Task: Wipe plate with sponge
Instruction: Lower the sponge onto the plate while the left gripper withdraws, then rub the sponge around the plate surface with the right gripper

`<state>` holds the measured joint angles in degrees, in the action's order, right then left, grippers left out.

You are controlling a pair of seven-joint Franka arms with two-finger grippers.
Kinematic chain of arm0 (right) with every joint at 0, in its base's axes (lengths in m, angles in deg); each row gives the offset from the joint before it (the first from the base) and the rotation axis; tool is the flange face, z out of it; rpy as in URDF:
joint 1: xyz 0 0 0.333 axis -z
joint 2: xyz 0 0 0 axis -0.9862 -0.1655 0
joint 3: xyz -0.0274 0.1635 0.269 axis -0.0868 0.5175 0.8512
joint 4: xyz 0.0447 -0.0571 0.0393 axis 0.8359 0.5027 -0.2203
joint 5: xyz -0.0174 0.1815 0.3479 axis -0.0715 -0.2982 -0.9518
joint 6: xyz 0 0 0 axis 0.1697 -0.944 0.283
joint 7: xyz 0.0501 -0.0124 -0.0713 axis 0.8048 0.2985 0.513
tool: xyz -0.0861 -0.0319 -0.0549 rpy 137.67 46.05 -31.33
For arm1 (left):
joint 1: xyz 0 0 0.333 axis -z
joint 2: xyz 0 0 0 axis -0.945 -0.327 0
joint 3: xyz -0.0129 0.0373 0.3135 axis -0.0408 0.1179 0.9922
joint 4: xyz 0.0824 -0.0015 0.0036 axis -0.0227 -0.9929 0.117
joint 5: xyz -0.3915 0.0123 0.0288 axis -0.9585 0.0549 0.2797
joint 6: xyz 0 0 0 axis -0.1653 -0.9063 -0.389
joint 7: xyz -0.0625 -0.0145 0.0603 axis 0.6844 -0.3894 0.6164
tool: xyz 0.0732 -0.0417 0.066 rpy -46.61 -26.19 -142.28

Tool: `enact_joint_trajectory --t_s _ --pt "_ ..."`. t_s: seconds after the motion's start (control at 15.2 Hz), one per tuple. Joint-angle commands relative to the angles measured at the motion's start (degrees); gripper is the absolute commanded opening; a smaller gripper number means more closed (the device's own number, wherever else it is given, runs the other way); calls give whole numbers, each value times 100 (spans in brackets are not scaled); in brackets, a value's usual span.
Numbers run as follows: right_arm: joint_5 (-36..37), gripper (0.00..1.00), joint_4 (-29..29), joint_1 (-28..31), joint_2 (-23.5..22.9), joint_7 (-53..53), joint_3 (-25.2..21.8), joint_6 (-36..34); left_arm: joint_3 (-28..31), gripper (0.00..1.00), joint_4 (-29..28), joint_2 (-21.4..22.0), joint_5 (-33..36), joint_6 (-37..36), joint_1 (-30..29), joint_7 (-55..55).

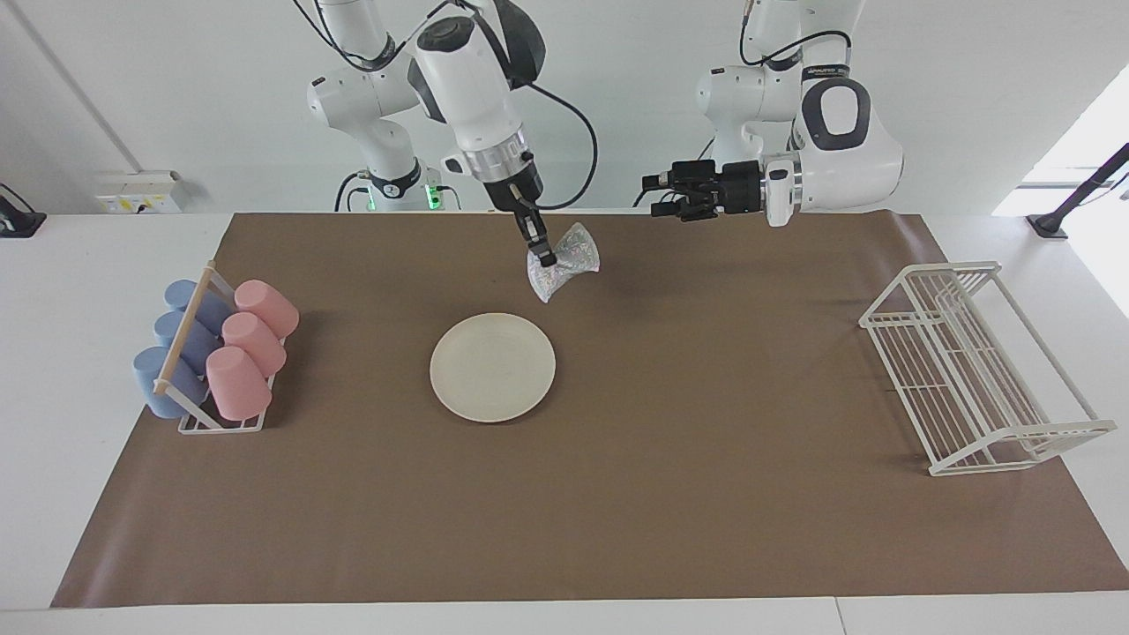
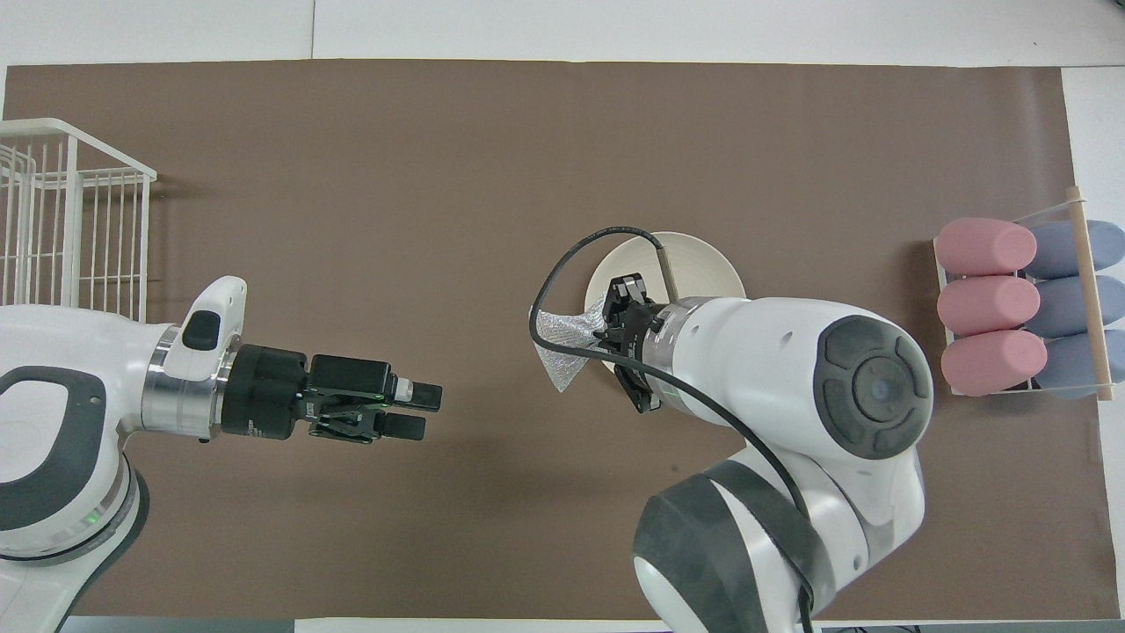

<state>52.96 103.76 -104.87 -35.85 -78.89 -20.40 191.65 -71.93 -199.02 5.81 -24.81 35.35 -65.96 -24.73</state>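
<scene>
Brown paper (image 1: 670, 494) covers most of a white table (image 1: 53, 353) set against a pale wall, with two white robot arms mounted along one long edge. At the middle of the paper lies the plate (image 1: 492, 367), round, cream-white and bare. The right gripper (image 1: 547, 261) hangs above the paper between the plate and the robots' edge, its fingertips pinched tight on the narrow waist of the sponge (image 1: 564, 265), a silvery mesh pad whose two flared ends fan out on either side of the grip. The sponge is in the air, clear of both paper and plate; from overhead it (image 2: 562, 338) shows just beside the plate's (image 2: 703, 264) rim, and the right arm's wrist covers part of the plate. The left gripper (image 1: 651, 195) is held level above the robots' edge of the paper, pointing toward the sponge but well apart from it, fingers spread and grasping nothing; the overhead view shows the gap between its fingers (image 2: 420, 411). A white wire rack (image 1: 979, 366) stands at the left arm's end of the paper. At the right arm's end, a small holder (image 1: 220, 423) carries three pink cups (image 1: 251, 348) and three blue cups (image 1: 199, 344) lying on their sides.
</scene>
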Motion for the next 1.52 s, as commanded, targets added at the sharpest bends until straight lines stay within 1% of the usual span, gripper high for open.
enact_joint_trajectory --t_s 0.0,0.13,0.26,0.46,0.59,0.73,0.86,0.99,1.12,1.19,1.32,1.45 --pt "33 0 426 329 -90 638 50 569 -28 100 235 21 708 -125 -249 -237" --pt "-11 0 567 418 -125 948 50 615 -28 100 542 -102 1227 -98 -258 -500" --pt "-46 0 699 383 -152 957 50 659 -28 100 780 -190 1649 -98 -328 -597" --pt "-46 0 700 313 -468 957 50 835 -28 100 1061 -208 2299 -98 -302 -913" --pt "-46 0 700 260 -626 966 50 914 -36 100 1184 -217 2704 -89 -258 -1063" --pt "-46 0 717 278 -635 966 50 949 -63 100 1211 -200 3152 -150 -258 -1055" --pt "-46 0 848 286 -644 1053 50 976 -54 100 1351 -217 3451 -168 -267 -1055" --pt "-55 0 893 426 -644 1430 50 967 -54 100 1483 -217 3890 -186 -276 -1064" --pt "-55 0 937 663 -644 1808 50 967 -54 100 1562 -235 4076 -195 -311 -1064" --pt "-46 0 946 743 -644 1975 50 967 -54 100 1624 -243 4277 -238 -311 -1064" --pt "-55 0 955 945 -644 2379 50 958 -54 100 1939 -418 4673 -439 -258 -1064" --pt "-55 0 990 1094 -635 2652 50 949 -54 100 2439 -664 4928 -755 -249 -1064"
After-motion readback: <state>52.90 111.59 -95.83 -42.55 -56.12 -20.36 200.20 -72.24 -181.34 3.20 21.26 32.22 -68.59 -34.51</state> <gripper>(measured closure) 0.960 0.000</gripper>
